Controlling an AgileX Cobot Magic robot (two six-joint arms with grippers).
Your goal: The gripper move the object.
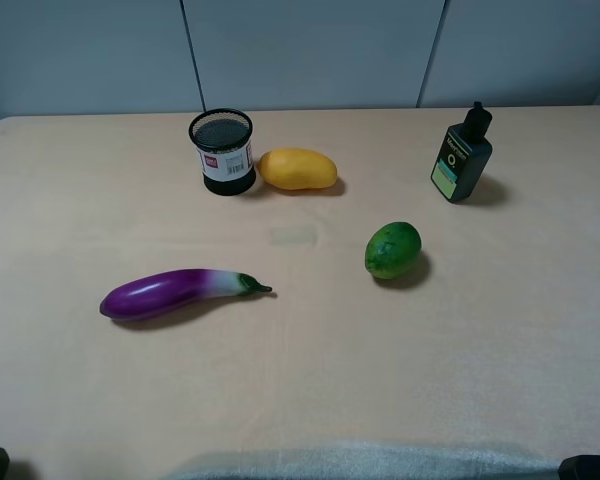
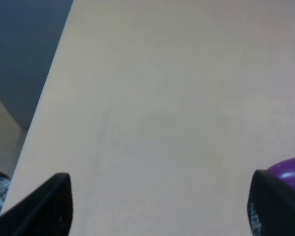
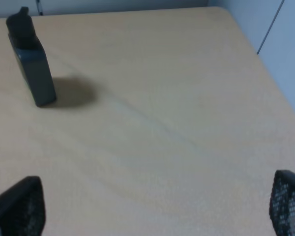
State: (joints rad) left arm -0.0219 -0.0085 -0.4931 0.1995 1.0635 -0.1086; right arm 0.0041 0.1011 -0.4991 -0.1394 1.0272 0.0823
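Standing black mesh cup (image 1: pixel 221 152), white-labelled.

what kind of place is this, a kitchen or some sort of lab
Most likely a lab or test bench, not a kitchen: a bare beige table against plain grey wall panels, with unrelated items spaced out, namely a mesh pen cup, eggplant and dark bottle.
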